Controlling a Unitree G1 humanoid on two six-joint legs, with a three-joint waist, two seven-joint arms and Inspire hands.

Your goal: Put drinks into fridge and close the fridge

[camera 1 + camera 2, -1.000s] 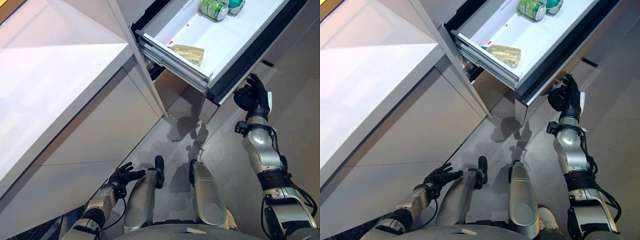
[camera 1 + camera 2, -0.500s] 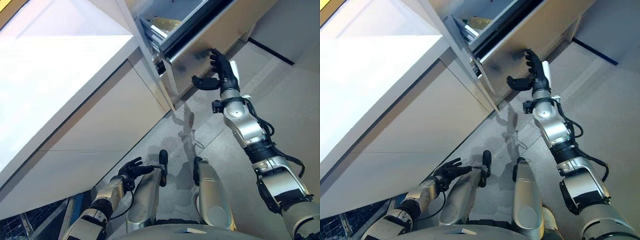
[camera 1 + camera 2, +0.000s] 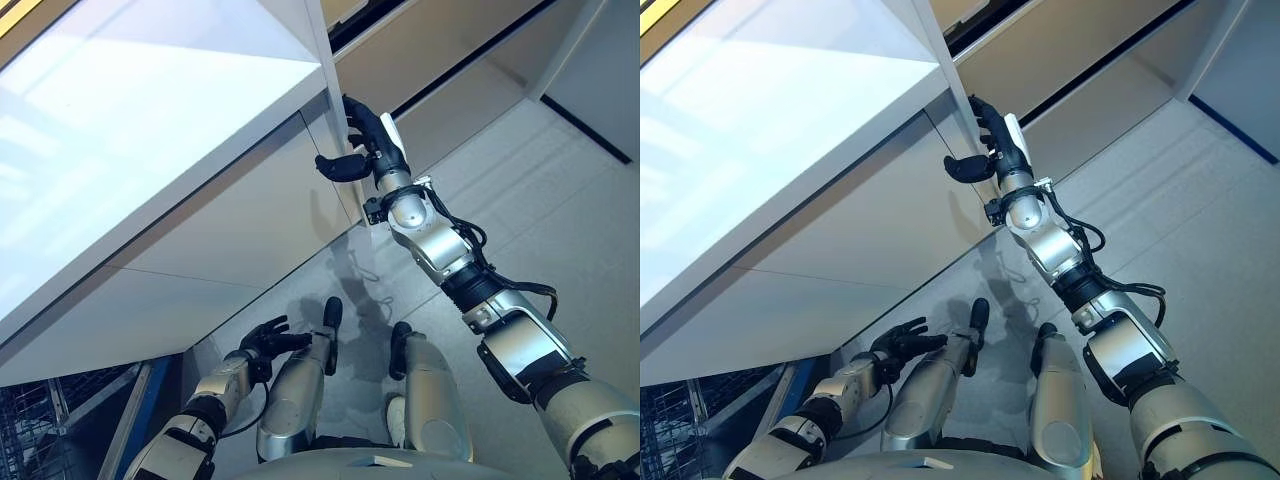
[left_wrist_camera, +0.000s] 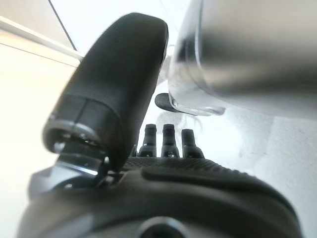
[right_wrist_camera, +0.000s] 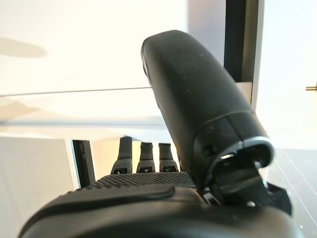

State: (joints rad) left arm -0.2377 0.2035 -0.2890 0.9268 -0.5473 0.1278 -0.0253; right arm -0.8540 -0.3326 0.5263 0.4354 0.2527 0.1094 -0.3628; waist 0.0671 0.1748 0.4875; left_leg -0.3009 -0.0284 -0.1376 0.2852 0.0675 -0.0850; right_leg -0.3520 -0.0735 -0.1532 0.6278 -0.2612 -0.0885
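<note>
The fridge drawer front (image 3: 440,45) is a beige panel, pushed in, with only a dark seam along its upper edge. No drinks show in any view. My right hand (image 3: 365,145) is open, fingers straight and thumb spread. It reaches up to the drawer front's left end, by the white corner post (image 3: 945,75). In the right wrist view its fingers (image 5: 143,153) point straight at pale panels with a dark gap. My left hand (image 3: 262,336) hangs low beside the cabinet base, open and holding nothing; its fingers (image 4: 163,139) are relaxed.
A white counter top (image 3: 150,100) overhangs the left side, with beige cabinet fronts (image 3: 230,230) below it. A second beige panel (image 3: 470,100) sits under the drawer front. Grey floor (image 3: 560,200) spreads to the right. A wire rack (image 3: 30,440) is at the lower left.
The open drawer with cans and a bottle has slid shut, and its contents are out of sight. My right hand followed the front inward. The camera view shifted too.
</note>
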